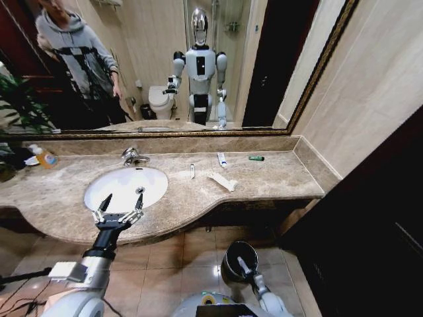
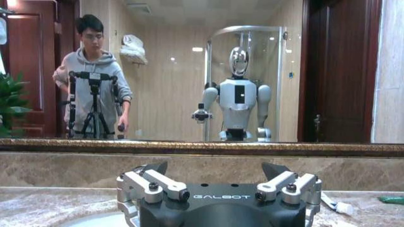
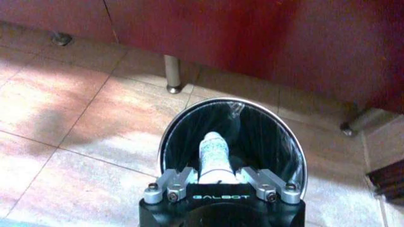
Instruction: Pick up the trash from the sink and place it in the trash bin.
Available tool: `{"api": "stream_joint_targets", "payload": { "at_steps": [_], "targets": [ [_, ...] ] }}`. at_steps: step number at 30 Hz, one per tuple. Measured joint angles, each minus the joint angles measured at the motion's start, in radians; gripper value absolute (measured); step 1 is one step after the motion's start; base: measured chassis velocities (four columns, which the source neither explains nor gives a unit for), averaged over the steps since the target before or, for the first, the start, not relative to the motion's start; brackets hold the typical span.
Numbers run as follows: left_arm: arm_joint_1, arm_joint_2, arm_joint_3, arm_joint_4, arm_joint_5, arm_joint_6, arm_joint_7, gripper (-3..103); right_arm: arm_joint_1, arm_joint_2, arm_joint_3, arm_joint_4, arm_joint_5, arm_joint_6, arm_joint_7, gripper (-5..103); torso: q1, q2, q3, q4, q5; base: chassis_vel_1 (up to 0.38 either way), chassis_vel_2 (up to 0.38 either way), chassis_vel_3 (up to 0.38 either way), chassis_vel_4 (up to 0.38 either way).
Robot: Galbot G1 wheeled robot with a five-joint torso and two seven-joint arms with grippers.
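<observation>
Low at our right side, our right gripper (image 3: 216, 177) hangs over the trash bin (image 3: 265, 137) on the tiled floor, its fingers closed on a white tube (image 3: 213, 153) that points down into the dark bin. From our head camera we see that same gripper (image 1: 246, 269) at the bin's shiny rim (image 1: 228, 254), below the edge of the counter.

Our left gripper (image 1: 120, 209) is raised at the front edge of the counter, over the near rim of the sink (image 1: 99, 188), with its fingers spread wide and nothing between them. The wrist camera shows those open fingers (image 2: 151, 182) facing the mirror.

On the brown counter (image 1: 277, 178) to the right of the sink lie the other bits of trash: a thin white stick (image 1: 192, 171), a flat white wrapper (image 1: 223, 181), another white tube (image 1: 222, 159) near the back wall, and a small green tube (image 1: 256, 158) beside it. An orange bottle (image 1: 45, 157) stands at the far left of the counter. The tap (image 1: 131, 156) sits behind the sink.
</observation>
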Motion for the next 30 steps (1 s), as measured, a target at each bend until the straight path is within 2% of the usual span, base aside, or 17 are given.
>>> {"api": "stream_joint_targets", "payload": {
  "at_steps": [5, 14, 20, 21, 23, 26, 29, 30],
  "targets": [
    [0.000, 0.000, 0.000, 0.000, 0.000, 0.000, 0.000, 100, 0.107, 0.011, 0.019, -0.167, -0.063, 0.021, 0.012, 25, 0.000, 0.000, 0.000, 0.0001, 0.0000, 0.000, 0.000, 0.000, 0.000],
    [0.000, 0.000, 0.000, 0.000, 0.000, 0.000, 0.000, 100, 0.201, 0.014, 0.024, -0.366, -0.087, 0.069, 0.045, 25, 0.000, 0.000, 0.000, 0.0001, 0.0000, 0.000, 0.000, 0.000, 0.000],
    [0.000, 0.000, 0.000, 0.000, 0.000, 0.000, 0.000, 100, 0.210, 0.013, 0.025, -0.380, -0.087, 0.076, 0.050, 25, 0.000, 0.000, 0.000, 0.0001, 0.0000, 0.000, 0.000, 0.000, 0.000],
    [0.000, 0.000, 0.000, 0.000, 0.000, 0.000, 0.000, 100, 0.210, 0.013, 0.025, -0.378, -0.087, 0.076, 0.051, 22, 0.000, 0.000, 0.000, 0.0000, 0.0000, 0.000, 0.000, 0.000, 0.000],
    [0.000, 0.000, 0.000, 0.000, 0.000, 0.000, 0.000, 100, 0.211, 0.013, 0.025, -0.373, -0.085, 0.072, 0.058, 32, 0.000, 0.000, 0.000, 0.0001, 0.0000, 0.000, 0.000, 0.000, 0.000],
    [0.000, 0.000, 0.000, 0.000, 0.000, 0.000, 0.000, 100, 0.212, 0.013, 0.025, -0.370, -0.082, 0.069, 0.064, 37, 0.000, 0.000, 0.000, 0.0000, 0.0000, 0.000, 0.000, 0.000, 0.000],
    [0.000, 0.000, 0.000, 0.000, 0.000, 0.000, 0.000, 100, 0.212, 0.015, 0.025, -0.365, -0.081, 0.067, 0.069, 53, 0.000, 0.000, 0.000, 0.0001, 0.0000, 0.000, 0.000, 0.000, 0.000],
    [0.000, 0.000, 0.000, 0.000, 0.000, 0.000, 0.000, 100, 0.212, 0.015, 0.025, -0.365, -0.081, 0.067, 0.069, 53, 0.000, 0.000, 0.000, 0.0001, 0.0000, 0.000, 0.000, 0.000, 0.000]
  ]
}}
